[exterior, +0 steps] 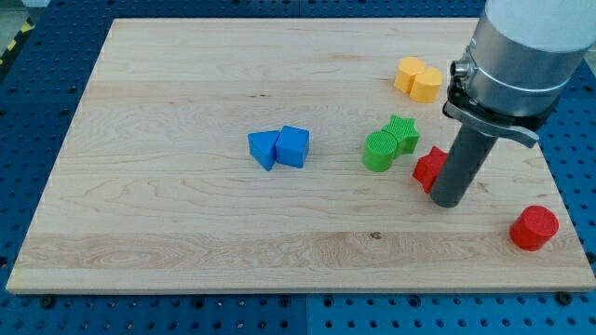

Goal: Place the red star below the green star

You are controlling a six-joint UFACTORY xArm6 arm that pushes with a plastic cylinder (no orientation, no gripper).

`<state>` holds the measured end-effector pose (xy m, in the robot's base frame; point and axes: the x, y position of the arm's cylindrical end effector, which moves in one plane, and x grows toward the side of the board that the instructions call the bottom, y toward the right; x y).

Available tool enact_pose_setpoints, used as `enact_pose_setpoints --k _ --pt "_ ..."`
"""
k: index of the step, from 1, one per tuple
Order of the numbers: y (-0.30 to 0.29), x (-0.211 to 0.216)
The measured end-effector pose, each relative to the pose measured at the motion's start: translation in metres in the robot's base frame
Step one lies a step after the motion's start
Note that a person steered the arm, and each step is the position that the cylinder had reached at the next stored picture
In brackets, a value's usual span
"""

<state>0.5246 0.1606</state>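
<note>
Blocks sat scattered on the wooden board [168, 214].
Two blue blocks [279, 147] touched near centre; green cylinder [379, 152] adjoined green star [404, 132]; red star [429, 168] lay just right of them, partly hidden, my tip [448, 201] pressed against it. No pincer existed to judge. Yellow blocks [417, 79] and red cylinder [534, 228] stood apart.

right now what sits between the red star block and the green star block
Nothing: the camera view shows only a narrow strip of bare wooden board between the red star block and the green star block. My tip stands on the red star's right.

1 raised view, angled down over the whole wooden board [186, 223], moderately close
</note>
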Motion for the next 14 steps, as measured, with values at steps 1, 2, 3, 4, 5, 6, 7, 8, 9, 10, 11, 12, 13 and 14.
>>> enact_pose_setpoints --k 1,2,3,4,5,6,7,8,9,10,11,12,13,14 --pt "0.000 -0.001" --pt "0.007 0.004" --pt "0.010 0.005" --pt "0.020 -0.003" --pt "0.035 -0.007" --pt "0.038 -0.012" --pt "0.043 -0.022" --pt "0.034 -0.038" --pt "0.031 -0.045" --pt "0.031 -0.045" --pt "0.031 -0.035" --pt "0.031 -0.032" --pt "0.033 -0.032" --pt "0.019 -0.033"
